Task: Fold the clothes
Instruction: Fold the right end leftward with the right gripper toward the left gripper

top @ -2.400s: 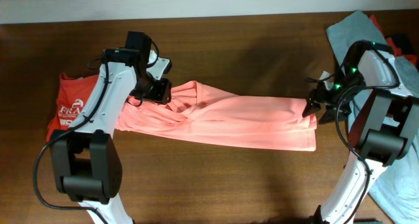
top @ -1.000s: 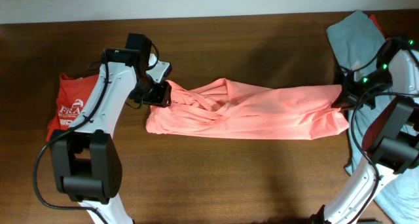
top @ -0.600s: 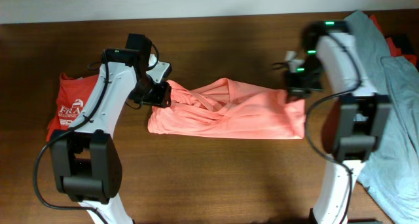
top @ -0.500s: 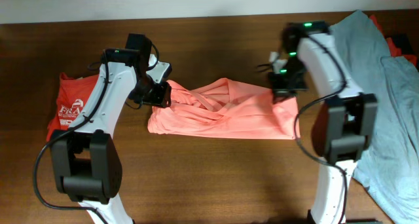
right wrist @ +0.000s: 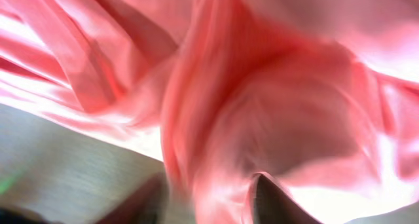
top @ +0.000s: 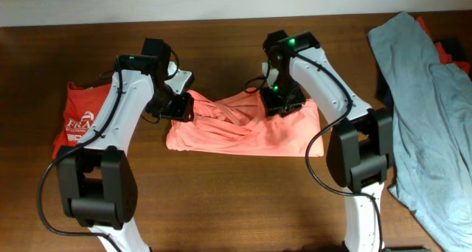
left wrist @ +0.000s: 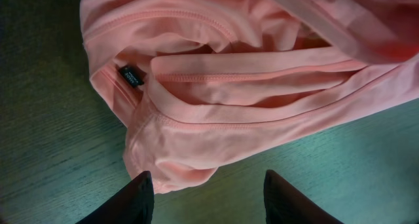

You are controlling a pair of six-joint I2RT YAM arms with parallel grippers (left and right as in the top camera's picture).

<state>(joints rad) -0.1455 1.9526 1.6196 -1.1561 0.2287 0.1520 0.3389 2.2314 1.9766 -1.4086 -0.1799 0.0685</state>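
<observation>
Salmon-pink shirt (top: pixel 236 138) lies bunched mid-table, long axis left-right. Right gripper (top: pixel 275 107) is over its right part, half open and opening, arm reaching in from the near right. Left gripper (left wrist: pixel 208 188) hovers at the left collar end, fingers spread, holding nothing. The fold likely runs leftward.

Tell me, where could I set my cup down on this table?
Free: the table in front of the salmon-pink T-shirt, between the two arm bases, and the back strip by the wall. Crowded: the left edge under the red-orange T-shirt, the right under the grey-blue T-shirt, the middle under both arms.
</observation>
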